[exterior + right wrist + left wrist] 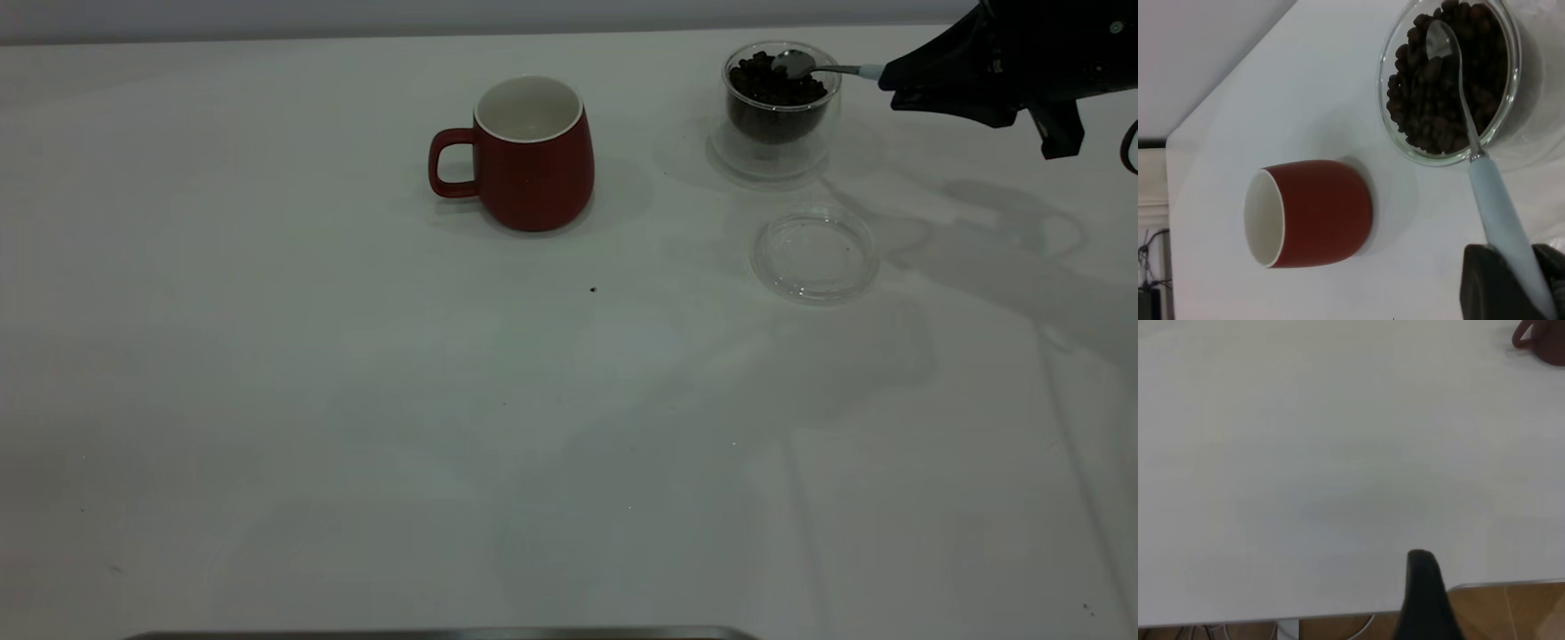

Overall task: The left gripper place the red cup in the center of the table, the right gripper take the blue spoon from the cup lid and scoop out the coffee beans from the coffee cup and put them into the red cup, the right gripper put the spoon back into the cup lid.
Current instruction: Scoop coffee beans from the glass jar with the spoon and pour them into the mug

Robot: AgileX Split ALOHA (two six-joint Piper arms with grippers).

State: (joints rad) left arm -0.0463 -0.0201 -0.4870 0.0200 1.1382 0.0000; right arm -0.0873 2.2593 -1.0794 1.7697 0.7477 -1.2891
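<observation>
The red cup (533,156) stands upright and empty near the middle back of the table (356,427); it also shows in the right wrist view (1315,212). My right gripper (898,82) at the far right is shut on the blue spoon (827,68) by its pale handle (1501,213). The spoon's metal bowl (1440,40) rests over the coffee beans (1438,87) in the clear coffee cup (781,107). The cup lid (815,253) lies empty in front of the coffee cup. My left gripper is out of the exterior view; one dark finger (1425,593) shows over the table's edge.
A small dark speck (593,289) lies on the table in front of the red cup. The table's edge and a wooden floor (1511,613) show in the left wrist view. The red cup's handle (1525,335) peeks in at that view's corner.
</observation>
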